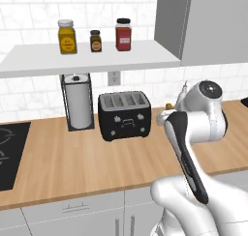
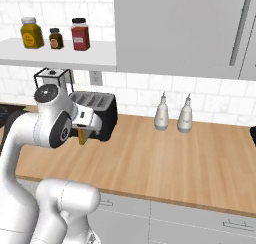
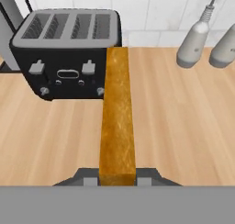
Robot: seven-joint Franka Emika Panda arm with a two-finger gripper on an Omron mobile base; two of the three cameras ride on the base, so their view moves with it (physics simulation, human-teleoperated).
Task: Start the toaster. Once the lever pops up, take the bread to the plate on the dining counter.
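Bread [image 3: 117, 117] is sitting clenched edge-on in the claw [image 3: 117, 179], in the air in front of the toaster [image 3: 69, 53] and just to its right. Toasting and lifting out seem done; carrying it to the plate is remaining.

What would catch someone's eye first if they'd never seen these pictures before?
Probably the bread, a golden-brown slice seen edge-on, clamped in the end effector above the wood counter, just right of the toaster. Next, the black four-slot toaster itself, standing against the tiled wall beside the paper-towel holder. Three jars line the shelf above.
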